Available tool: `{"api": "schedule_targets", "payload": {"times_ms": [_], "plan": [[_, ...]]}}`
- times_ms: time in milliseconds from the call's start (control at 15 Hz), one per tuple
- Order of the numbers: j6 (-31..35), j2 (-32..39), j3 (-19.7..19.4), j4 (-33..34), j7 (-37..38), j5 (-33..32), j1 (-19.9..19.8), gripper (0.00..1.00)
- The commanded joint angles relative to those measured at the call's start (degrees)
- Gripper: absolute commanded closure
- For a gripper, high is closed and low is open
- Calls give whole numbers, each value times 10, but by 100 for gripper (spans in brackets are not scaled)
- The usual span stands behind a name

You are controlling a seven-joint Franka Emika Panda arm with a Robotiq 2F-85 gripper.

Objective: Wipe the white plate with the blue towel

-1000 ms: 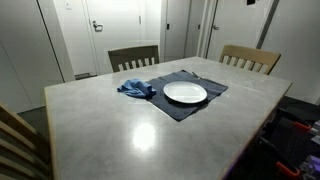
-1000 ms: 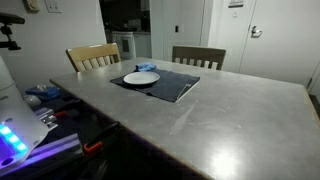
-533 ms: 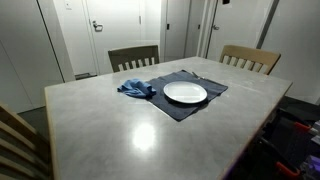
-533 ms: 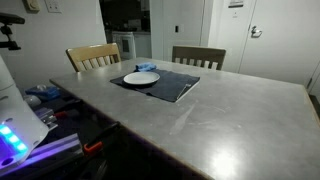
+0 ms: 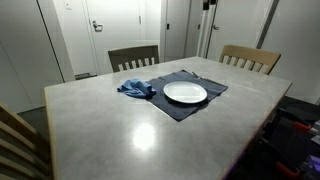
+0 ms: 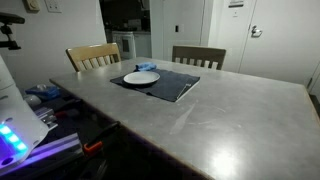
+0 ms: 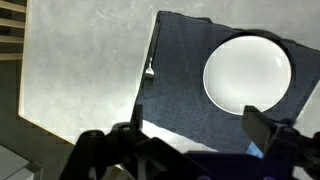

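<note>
A white plate (image 5: 185, 93) lies on a dark placemat (image 5: 180, 108) on the grey table, and shows in both exterior views (image 6: 141, 78). A crumpled blue towel (image 5: 135, 88) lies at the mat's edge, beside the plate. My gripper (image 5: 208, 4) hangs high above the table, barely showing at the top of an exterior view. In the wrist view the gripper (image 7: 196, 122) is open and empty, looking straight down at the plate (image 7: 248, 72) and placemat (image 7: 185, 90). A sliver of the blue towel (image 7: 256, 150) shows by one finger.
Two wooden chairs (image 5: 133, 57) (image 5: 250, 58) stand at the far side of the table. A small utensil (image 7: 150, 69) lies at the mat's edge. Equipment and clutter (image 6: 40, 97) sit beside the table. Doors and walls lie behind.
My gripper has moved leftward along the top of the exterior view, toward the spot above the plate. Plate, towel and mat have not moved.
</note>
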Motion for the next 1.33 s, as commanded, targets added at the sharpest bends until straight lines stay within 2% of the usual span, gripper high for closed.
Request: {"api": "schedule_targets", "payload": {"times_ms": [0, 267, 600, 800, 1067, 1267], "plan": [[-1, -1, 1, 1, 0, 0, -1, 0], [18, 48, 0, 38, -6, 52, 1, 0], [76, 105, 5, 72, 5, 116, 4, 0], [68, 144, 9, 109, 21, 116, 10, 0], [72, 189, 13, 148, 18, 124, 15, 0], [50, 227, 17, 184, 2, 111, 20, 0]]}}
